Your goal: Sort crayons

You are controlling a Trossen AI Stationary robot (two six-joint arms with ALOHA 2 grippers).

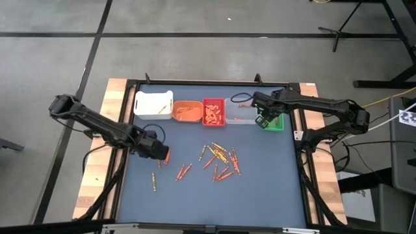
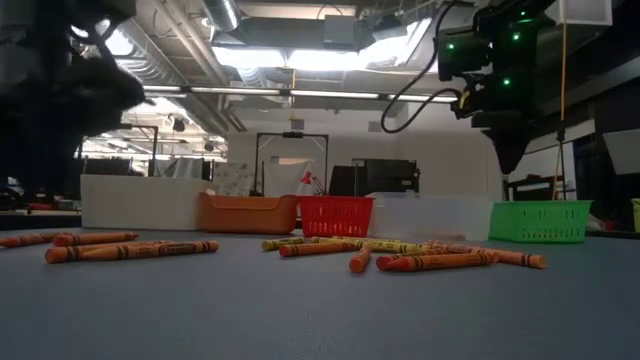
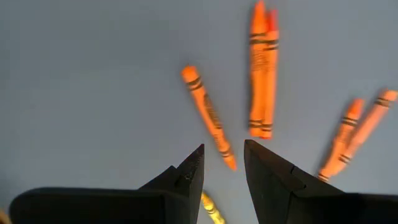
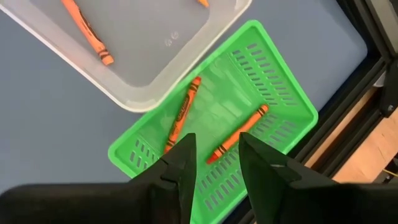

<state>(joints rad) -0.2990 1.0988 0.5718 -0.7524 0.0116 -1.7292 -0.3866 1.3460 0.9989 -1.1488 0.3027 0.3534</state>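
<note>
Loose crayons (image 1: 218, 159): scattered on the dark table (image 1: 273, 195), lower centre of the high view; a few more at lower left.
Left gripper (image 1: 162, 155): left of centre in the high view, low over the table; fingers a little apart, nothing between them. Its own arm covers part of an orange crayon (image 3: 210, 208).
Right gripper (image 1: 264, 121): upper right in the high view, above the green bin (image 1: 277, 123); fingers narrowly apart, empty.
Green bin content: two orange crayons (image 4: 236, 134), partly hidden behind the fingers.
Clear bin (image 4: 146, 56): cut off by the frame edge; at least two orange crayons (image 4: 87, 32) inside.
Far row: white bin (image 1: 153, 104), orange bin (image 1: 187, 111), red bin (image 1: 214, 112).
Writing: dark wrapper print, unreadable.
</note>
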